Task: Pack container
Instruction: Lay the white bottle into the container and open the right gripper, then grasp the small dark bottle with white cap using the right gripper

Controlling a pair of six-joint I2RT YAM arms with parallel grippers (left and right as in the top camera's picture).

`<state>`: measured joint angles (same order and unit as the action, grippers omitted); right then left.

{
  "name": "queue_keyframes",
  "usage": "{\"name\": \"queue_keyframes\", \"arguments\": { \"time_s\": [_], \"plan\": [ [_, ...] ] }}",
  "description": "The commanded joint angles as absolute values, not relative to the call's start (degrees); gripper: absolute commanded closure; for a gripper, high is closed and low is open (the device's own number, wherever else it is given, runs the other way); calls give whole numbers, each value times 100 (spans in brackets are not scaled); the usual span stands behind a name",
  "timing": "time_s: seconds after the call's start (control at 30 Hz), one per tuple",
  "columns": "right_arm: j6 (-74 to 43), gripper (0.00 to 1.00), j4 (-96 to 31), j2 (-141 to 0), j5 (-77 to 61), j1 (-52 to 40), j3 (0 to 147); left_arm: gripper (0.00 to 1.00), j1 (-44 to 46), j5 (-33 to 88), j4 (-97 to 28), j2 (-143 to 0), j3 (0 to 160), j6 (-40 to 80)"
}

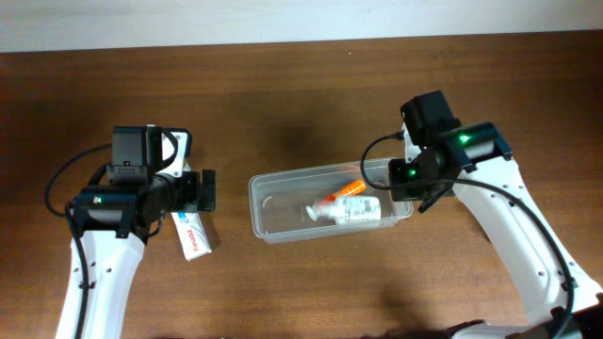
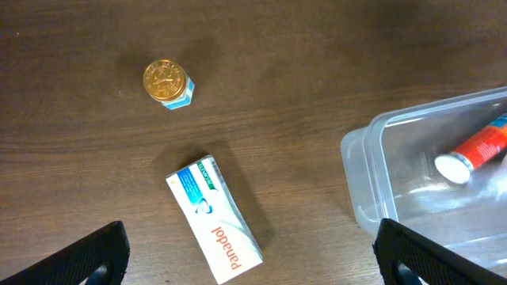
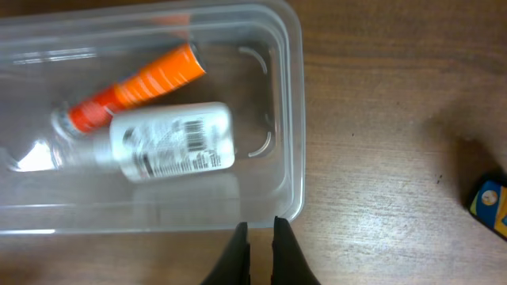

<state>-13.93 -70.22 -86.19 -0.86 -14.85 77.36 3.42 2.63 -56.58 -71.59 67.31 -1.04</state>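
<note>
The clear container (image 1: 330, 202) lies mid-table and holds an orange tube (image 1: 347, 193) and a white labelled bottle (image 1: 356, 211). The right wrist view shows the container (image 3: 291, 119), the tube (image 3: 139, 83) and the bottle (image 3: 174, 142). My right gripper (image 3: 260, 233) is shut to a narrow gap with nothing in it, its tips well above the container's near rim by a corner. My left gripper (image 2: 249, 257) is wide open above a white Panadol box (image 2: 214, 229) lying flat on the table to the left of the container (image 2: 372, 174).
A small gold-capped bottle (image 2: 167, 83) stands beyond the Panadol box (image 1: 193, 235). A small dark blue and yellow item (image 3: 493, 207) lies at the right edge of the right wrist view. The table is dark wood.
</note>
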Motion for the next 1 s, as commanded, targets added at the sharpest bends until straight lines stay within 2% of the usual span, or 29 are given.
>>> {"name": "queue_keyframes", "arguments": {
  "time_s": [0.0, 0.3, 0.33, 0.4, 0.5, 0.6, 0.7, 0.97],
  "plan": [
    [-1444, 96, -6914, -8565, 110, -1579, 7577, 1, 360, 327, -5669, -7168, 6840, -69],
    [-1872, 95, -7046, -8235, 714, -1267, 8169, 1, 360, 327, -5669, -7168, 6840, -71],
    [-1966, 90, -7118, -8145, 744, -1098, 8300, 1, 360, 327, -5669, -7168, 6840, -71],
    [-2051, 72, -7247, -7977, 738, -676, 8493, 1, 360, 327, -5669, -7168, 6840, -69],
    [-2069, 60, -7463, -7776, 703, 97, 8619, 1, 360, 327, -5669, -7168, 6840, -71],
    [-2040, 40, -7762, -7701, 556, 1138, 8608, 1, 360, 327, -5669, -7168, 6840, -69],
    [-1809, 33, -7828, -7776, 272, 1855, 8444, 1, 360, 327, -5669, -7168, 6840, -69],
    [-1404, 32, -7599, -8433, 36, 2845, 7568, 1, 360, 327, -5669, -7168, 6840, -69]
  ]
}}
